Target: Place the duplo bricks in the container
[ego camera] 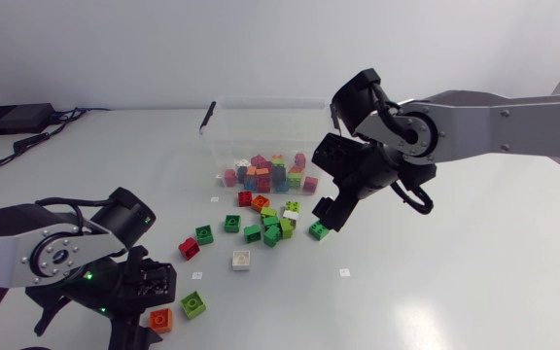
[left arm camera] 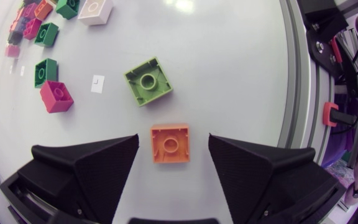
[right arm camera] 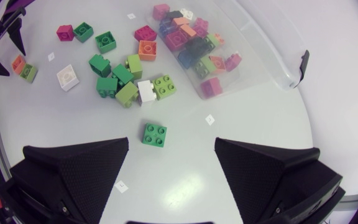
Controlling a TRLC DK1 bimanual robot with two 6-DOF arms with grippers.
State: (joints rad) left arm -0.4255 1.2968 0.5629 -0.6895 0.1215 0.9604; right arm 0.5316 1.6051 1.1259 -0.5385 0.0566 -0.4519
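An orange brick [left arm camera: 170, 142] lies studs-down on the table between the fingers of my left gripper [left arm camera: 173, 149], which is open, with a gap on each side of the brick. A light green brick [left arm camera: 148, 81] lies just ahead of it. My right gripper [right arm camera: 171, 149] hangs open over the table, and a dark green brick [right arm camera: 155, 134] lies just ahead of its fingers. The clear container [ego camera: 261, 101] stands at the back middle and holds several coloured bricks. In the head view the left gripper [ego camera: 152, 297] is at the front left and the right gripper [ego camera: 333, 209] is beside the container.
Several loose bricks lie in front of the container: a red one [ego camera: 190, 248], a white one [ego camera: 241, 260], a green one [ego camera: 204, 234] and a mixed cluster [ego camera: 275, 226]. A black box [ego camera: 13, 119] with cables sits at the back left. The table's front edge is close beside the left gripper.
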